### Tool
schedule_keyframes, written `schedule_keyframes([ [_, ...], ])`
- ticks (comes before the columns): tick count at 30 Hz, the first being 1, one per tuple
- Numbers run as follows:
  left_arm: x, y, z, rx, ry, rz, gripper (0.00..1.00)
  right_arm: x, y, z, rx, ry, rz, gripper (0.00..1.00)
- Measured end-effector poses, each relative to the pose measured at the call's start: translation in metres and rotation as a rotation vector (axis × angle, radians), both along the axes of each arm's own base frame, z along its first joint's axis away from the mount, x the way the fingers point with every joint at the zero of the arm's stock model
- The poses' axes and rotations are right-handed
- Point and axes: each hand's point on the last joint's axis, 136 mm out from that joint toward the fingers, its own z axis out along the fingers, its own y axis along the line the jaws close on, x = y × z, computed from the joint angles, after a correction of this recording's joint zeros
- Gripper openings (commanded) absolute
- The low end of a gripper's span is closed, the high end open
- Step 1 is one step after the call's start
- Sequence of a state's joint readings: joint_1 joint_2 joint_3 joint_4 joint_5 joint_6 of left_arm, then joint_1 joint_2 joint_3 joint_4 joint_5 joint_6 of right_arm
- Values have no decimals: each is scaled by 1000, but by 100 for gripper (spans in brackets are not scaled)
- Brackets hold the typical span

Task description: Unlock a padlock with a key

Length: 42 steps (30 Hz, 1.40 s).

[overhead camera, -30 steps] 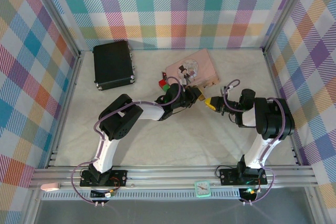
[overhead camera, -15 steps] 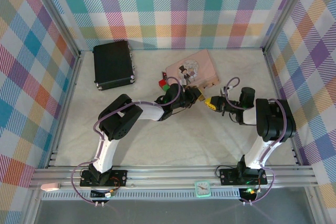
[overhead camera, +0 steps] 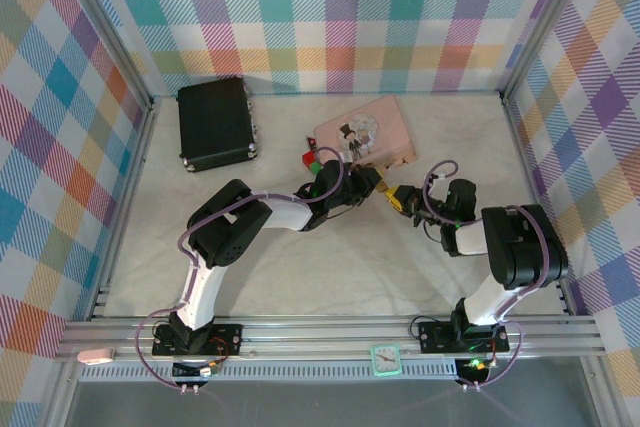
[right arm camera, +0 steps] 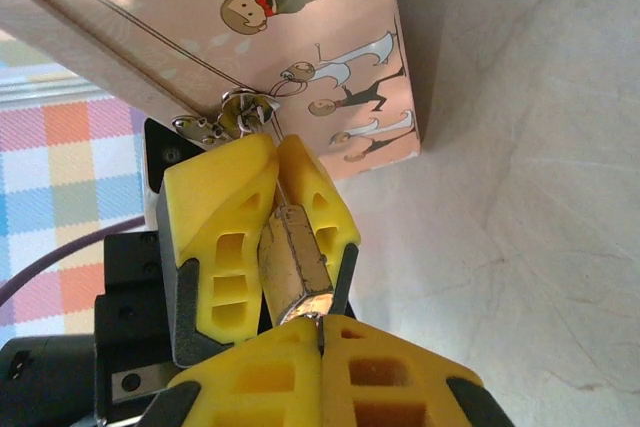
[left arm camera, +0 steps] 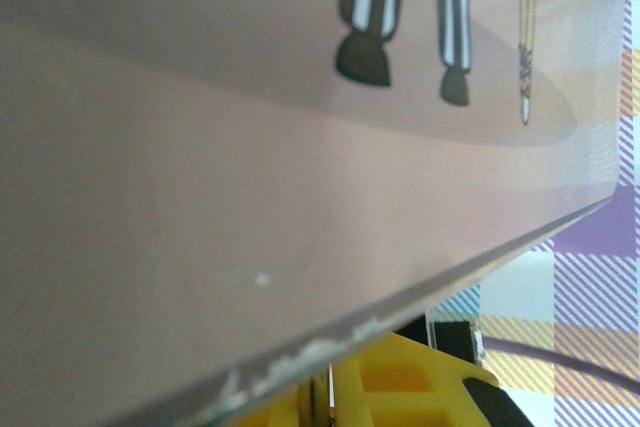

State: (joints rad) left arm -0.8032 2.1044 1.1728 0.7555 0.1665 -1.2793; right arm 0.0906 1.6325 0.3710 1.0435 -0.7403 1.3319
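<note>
The brass padlock (right arm camera: pixel 295 262) sits clamped between the yellow fingers (right arm camera: pixel 220 237) of my left gripper (overhead camera: pixel 375 184), just in front of the pink box (overhead camera: pixel 365 132). My right gripper (right arm camera: pixel 321 329) is shut on the thin dark key (right arm camera: pixel 319 335). The key's tip meets the padlock's near end. From above, the right gripper (overhead camera: pixel 398 196) is nose to nose with the left one. In the left wrist view the pink box (left arm camera: pixel 300 147) looms close, and yellow fingers (left arm camera: pixel 400 387) peek out under its edge.
A black case (overhead camera: pixel 216 124) lies at the back left. Small red and green blocks (overhead camera: pixel 312 159) sit beside the pink box's left corner. A small metal ring (right arm camera: pixel 240 112) hangs at the box's edge. Plaid walls close in three sides.
The right gripper has crept left towards the left gripper, closing the small gap between them, and its wrist has turned. The left arm has held still.
</note>
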Motion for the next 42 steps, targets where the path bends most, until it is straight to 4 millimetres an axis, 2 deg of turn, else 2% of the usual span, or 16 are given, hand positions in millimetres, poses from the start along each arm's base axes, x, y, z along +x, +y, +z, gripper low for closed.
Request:
schedule_keyframes([
  [9,5,3,2,-24,21,41,0,7,1,5,-49,-79,-9,0],
  [19,1,-1,9,-63,43,18,0,8,-8,11,-17,-140,168,0],
  [25,-5,-4,8,-51,48,-6,0,3,-10,6,16,-158,249,0],
  [36,-5,-4,8,-48,48,-6,0,2,-11,7,28,-176,230,0],
  [42,-8,-5,7,-48,48,2,0,-1,-13,9,-3,-148,179,18],
])
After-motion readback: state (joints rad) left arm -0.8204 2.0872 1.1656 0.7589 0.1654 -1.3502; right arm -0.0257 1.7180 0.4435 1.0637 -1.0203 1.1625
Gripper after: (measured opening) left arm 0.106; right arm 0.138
